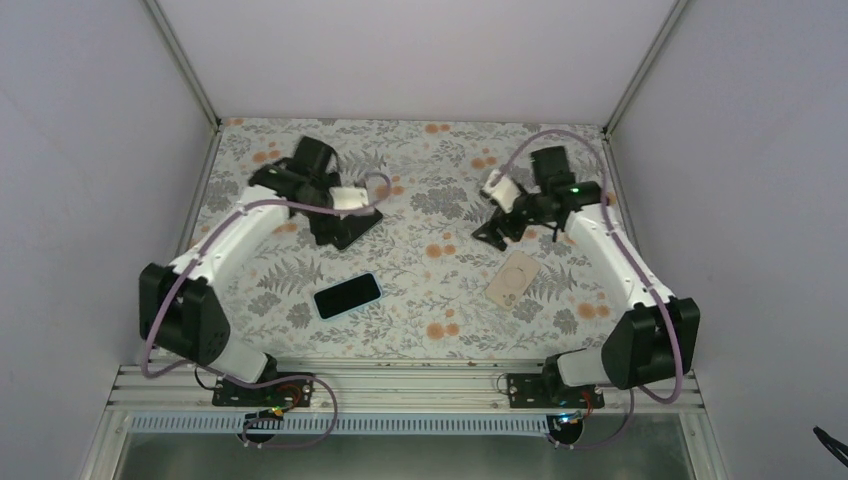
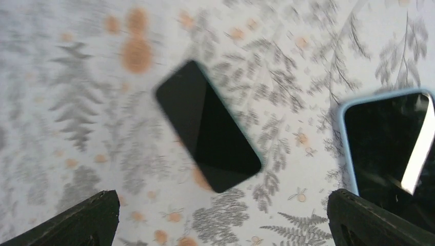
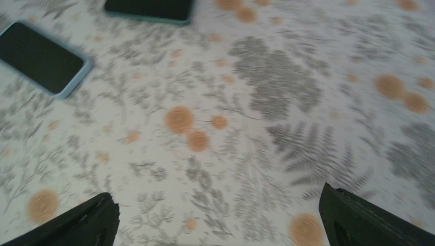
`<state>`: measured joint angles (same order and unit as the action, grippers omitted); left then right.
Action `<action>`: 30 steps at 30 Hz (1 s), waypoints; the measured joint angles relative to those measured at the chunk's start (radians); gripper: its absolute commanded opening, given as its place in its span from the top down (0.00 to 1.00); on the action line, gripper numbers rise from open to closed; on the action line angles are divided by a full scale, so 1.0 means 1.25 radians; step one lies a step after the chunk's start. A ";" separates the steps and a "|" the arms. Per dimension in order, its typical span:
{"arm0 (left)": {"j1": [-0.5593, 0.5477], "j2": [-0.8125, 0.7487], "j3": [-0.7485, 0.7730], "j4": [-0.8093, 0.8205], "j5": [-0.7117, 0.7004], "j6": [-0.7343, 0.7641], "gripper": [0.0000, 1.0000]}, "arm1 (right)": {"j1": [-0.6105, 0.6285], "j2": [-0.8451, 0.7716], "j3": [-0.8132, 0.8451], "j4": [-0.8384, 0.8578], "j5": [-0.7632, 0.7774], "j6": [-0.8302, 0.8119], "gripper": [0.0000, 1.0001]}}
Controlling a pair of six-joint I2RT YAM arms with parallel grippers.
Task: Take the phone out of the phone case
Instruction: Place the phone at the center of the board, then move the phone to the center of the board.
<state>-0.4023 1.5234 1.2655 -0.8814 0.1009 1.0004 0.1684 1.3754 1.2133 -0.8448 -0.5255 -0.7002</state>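
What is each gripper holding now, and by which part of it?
Nothing is held. The left gripper and the right gripper both stand open and empty.

Cased phone (image 1: 347, 295) lies flat on table (image 1: 420, 170), left of centre and toward near edge. Second phone (image 3: 149, 7) lies on table just behind it, not touching. Loose cover (image 1: 512, 278) lies right of centre, well apart from both phones, about level with cased phone.

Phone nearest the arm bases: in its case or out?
In. The phone shows a dark screen rimmed by the light blue case, in both the top and left wrist views.
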 measured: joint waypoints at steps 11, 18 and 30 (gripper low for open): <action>0.400 -0.124 0.150 0.124 0.199 -0.197 0.00 | 0.334 0.172 0.131 -0.044 -0.031 -0.099 0.00; 0.471 -0.138 0.023 0.222 0.192 -0.303 0.00 | 0.555 0.427 0.293 -0.050 -0.003 -0.113 0.00; 0.516 -0.220 -0.115 0.288 0.177 -0.336 0.00 | 0.697 0.580 0.369 0.001 0.075 -0.156 0.01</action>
<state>0.2428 1.2488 1.1221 -0.5213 0.3225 0.5800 1.0397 2.1006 1.6741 -0.8433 -0.4313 -0.8948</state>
